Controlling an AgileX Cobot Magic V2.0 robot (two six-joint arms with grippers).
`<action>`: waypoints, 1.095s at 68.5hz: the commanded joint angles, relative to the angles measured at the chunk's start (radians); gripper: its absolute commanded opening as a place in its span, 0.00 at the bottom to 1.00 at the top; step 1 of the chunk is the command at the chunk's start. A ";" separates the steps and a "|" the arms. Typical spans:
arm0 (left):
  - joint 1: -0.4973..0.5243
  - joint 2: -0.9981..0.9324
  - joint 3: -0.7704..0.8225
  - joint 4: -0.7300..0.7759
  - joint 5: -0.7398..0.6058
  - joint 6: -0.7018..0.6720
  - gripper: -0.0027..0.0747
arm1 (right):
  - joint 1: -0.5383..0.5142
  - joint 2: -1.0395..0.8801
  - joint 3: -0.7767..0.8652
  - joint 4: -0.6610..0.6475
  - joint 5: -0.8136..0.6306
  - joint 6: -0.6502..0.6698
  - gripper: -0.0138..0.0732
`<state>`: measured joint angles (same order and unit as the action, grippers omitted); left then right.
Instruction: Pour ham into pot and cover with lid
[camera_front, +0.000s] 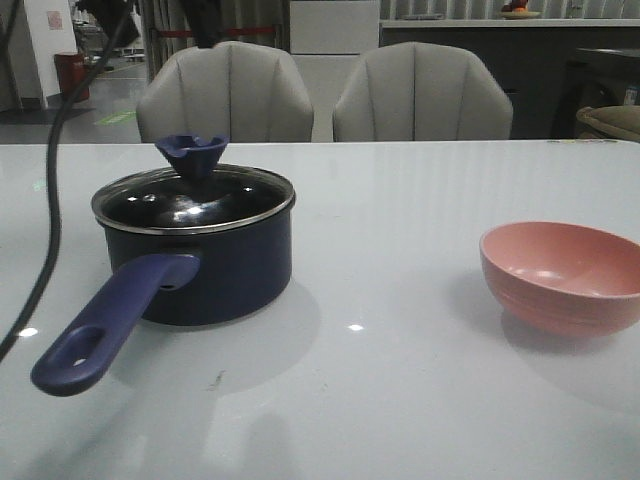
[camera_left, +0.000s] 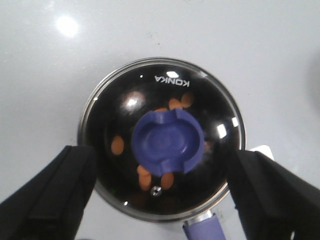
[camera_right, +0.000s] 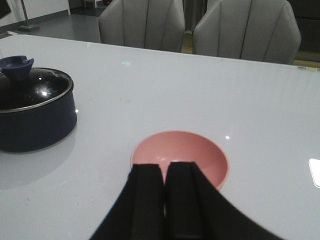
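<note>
The navy pot (camera_front: 215, 270) stands on the left of the table, its purple-blue handle (camera_front: 110, 325) pointing toward the front. The glass lid (camera_front: 195, 198) with its blue knob (camera_front: 192, 155) sits closed on the pot. From the left wrist view, orange ham slices (camera_left: 117, 145) show through the lid (camera_left: 210, 110) around the knob (camera_left: 167, 142). My left gripper (camera_left: 159, 152) hangs above the lid, open wide, with one finger on each side of the rim and nothing held. My right gripper (camera_right: 164, 167) is shut and empty, just before the pink bowl (camera_right: 190, 150). Only my left gripper appears in the front view.
The pink bowl (camera_front: 565, 275) sits empty on the right of the table, well apart from the pot. Two grey chairs (camera_front: 225, 90) (camera_front: 420, 90) stand behind the far edge. A dark cable (camera_front: 55, 200) hangs down at the left.
</note>
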<state>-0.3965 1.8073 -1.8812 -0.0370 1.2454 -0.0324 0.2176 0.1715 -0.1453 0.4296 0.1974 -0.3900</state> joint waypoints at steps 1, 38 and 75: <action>-0.008 -0.146 0.062 0.037 0.001 0.003 0.77 | 0.000 0.007 -0.029 0.010 -0.074 -0.005 0.34; -0.006 -0.796 0.727 0.046 -0.326 0.003 0.77 | 0.000 0.007 -0.029 0.010 -0.074 -0.005 0.34; -0.006 -1.633 1.268 0.061 -0.652 0.003 0.77 | 0.000 0.007 -0.029 0.010 -0.074 -0.005 0.34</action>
<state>-0.3965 0.2741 -0.6672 0.0203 0.7172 -0.0278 0.2176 0.1715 -0.1453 0.4296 0.1974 -0.3900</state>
